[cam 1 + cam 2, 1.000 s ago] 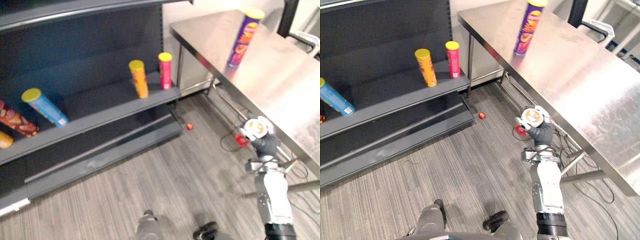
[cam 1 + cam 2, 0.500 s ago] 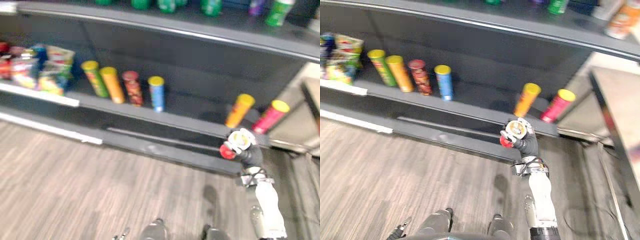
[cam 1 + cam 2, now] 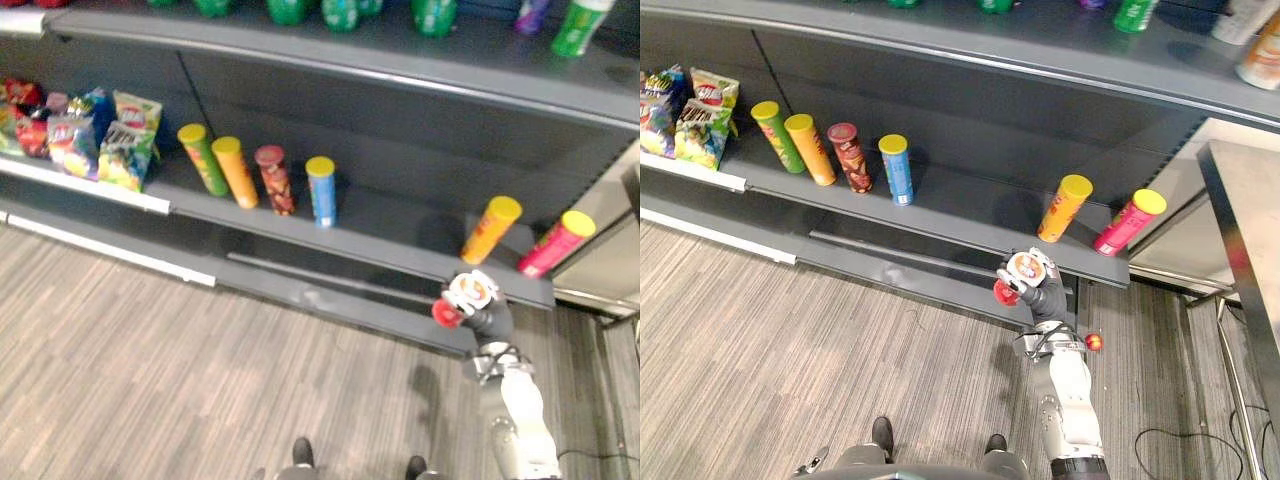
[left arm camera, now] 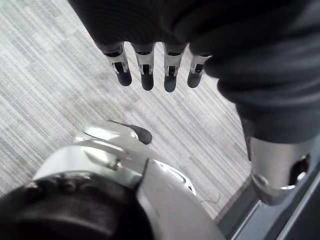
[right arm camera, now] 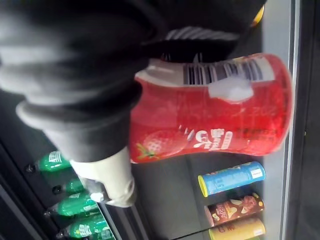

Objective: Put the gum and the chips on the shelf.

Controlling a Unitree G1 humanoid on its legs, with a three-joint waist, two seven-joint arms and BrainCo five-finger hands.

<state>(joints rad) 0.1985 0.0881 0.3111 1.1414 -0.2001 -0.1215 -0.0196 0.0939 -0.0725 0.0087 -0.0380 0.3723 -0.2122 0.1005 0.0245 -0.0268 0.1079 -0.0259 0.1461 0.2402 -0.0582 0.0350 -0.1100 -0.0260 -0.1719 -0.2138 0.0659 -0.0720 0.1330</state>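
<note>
My right hand (image 3: 492, 318) is shut on a red gum bottle (image 3: 458, 298) with a white lid. It holds the bottle up in front of the lower shelf board (image 3: 400, 252), just below a tilted orange chips can (image 3: 490, 229). In the right wrist view the gum bottle (image 5: 215, 110) lies against the dark palm, with the thumb (image 5: 107, 175) round it. A pink chips can (image 3: 556, 243) leans at the shelf's right end. My left hand (image 4: 145, 70) hangs over the floor with straight fingers, holding nothing.
Green (image 3: 201, 158), orange (image 3: 235, 171), dark red (image 3: 274, 180) and blue (image 3: 321, 190) cans stand on the same shelf, with snack bags (image 3: 125, 140) further left. Green bottles (image 3: 340, 12) line the upper shelf. A small red ball (image 3: 1095, 342) lies on the floor; a steel table (image 3: 1250, 250) edges in at right.
The camera has swung from the steel table to face the shelf. My right hand has kept the gum bottle and now holds it before the lower shelf.
</note>
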